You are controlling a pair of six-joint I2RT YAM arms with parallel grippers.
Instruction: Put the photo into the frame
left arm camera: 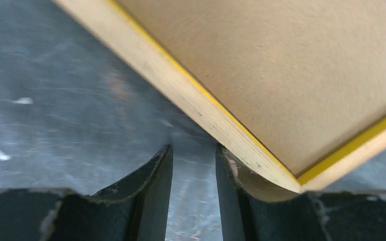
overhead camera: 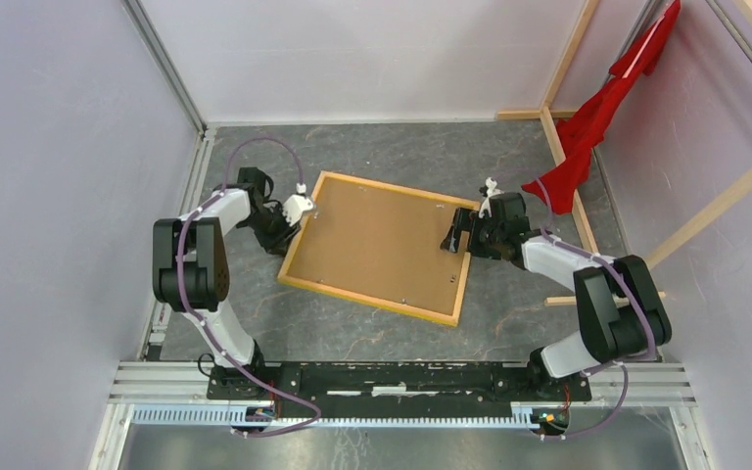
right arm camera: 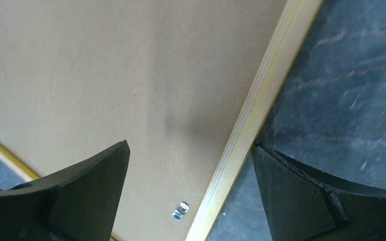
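The frame [overhead camera: 367, 301] lies face down in the middle of the table, light wood up, yellow showing at its edges. A brown backing sheet [overhead camera: 382, 243] fills it. The photo is hidden. My left gripper [overhead camera: 299, 211] sits low at the frame's left rail. In the left wrist view it [left arm camera: 193, 150] is narrowly open and empty, one finger against the rail's [left arm camera: 181, 90] outer side near a corner. My right gripper [overhead camera: 455, 235] is at the right rail. In the right wrist view it [right arm camera: 191, 150] is wide open, straddling the rail [right arm camera: 261, 95] above the backing [right arm camera: 105, 75].
Bare wooden beams [overhead camera: 568, 186] with a red cloth [overhead camera: 597, 108] stand at the back right. Enclosure walls close the left and back sides. A small metal tab [right arm camera: 180, 210] sits on the backing by the right rail. A metal rail [overhead camera: 401, 377] carries the arm bases.
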